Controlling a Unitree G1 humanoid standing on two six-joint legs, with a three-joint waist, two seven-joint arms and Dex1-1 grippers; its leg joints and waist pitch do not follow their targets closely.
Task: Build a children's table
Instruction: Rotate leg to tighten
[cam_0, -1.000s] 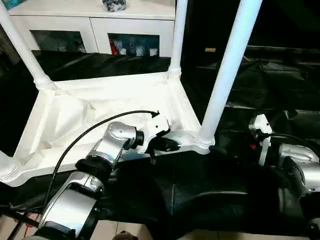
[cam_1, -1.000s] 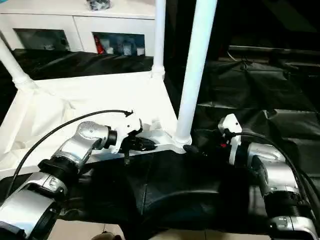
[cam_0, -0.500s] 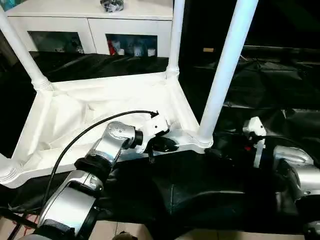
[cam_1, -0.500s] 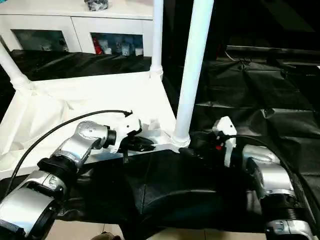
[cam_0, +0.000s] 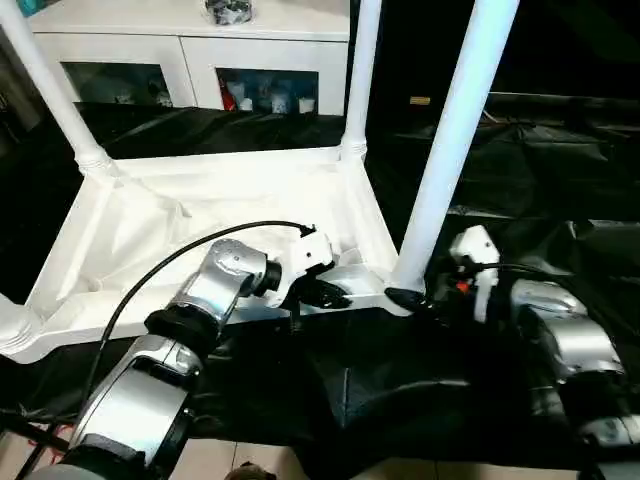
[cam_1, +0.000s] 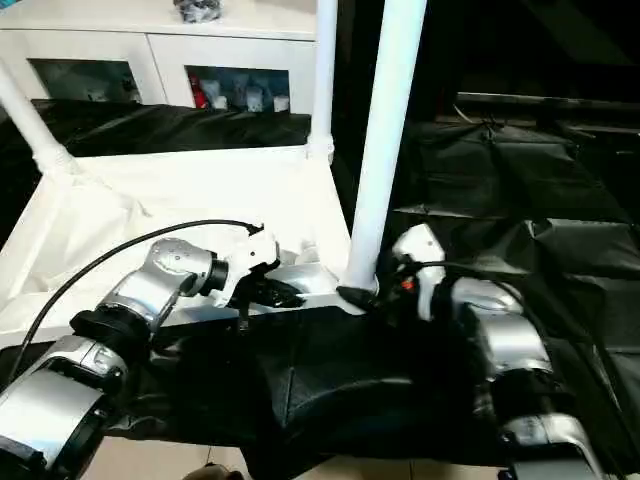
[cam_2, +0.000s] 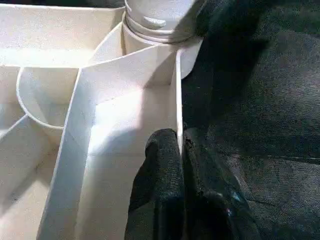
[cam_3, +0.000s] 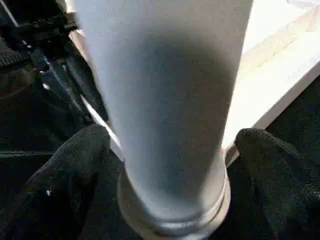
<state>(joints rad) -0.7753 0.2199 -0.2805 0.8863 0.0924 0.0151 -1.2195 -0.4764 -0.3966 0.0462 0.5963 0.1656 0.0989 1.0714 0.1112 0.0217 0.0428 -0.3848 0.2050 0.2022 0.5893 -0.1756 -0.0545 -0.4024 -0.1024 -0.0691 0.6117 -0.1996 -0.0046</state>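
Tabletop (cam_0: 150, 230) (upturned, white, ribbed): left gripper (cam_2: 181, 150) pinches its rim; right gripper (cam_3: 165, 165) brackets leg (cam_0: 450, 140), unclosed.

1. The silver left forearm (cam_0: 205, 300) was extended forward and toward the middle, with a black cable arched over it.
2. The left gripper (cam_2: 181, 150), of two black fingers, was closed on a thin white plastic rim wall (cam_2: 177, 95).
3. The silver right forearm (cam_0: 570, 345) was angled inward.
4. The right gripper (cam_3: 165, 165) was held open, its black fingers (cam_3: 75, 170) set either side of the base of a white tapered tube leg (cam_3: 165, 100).
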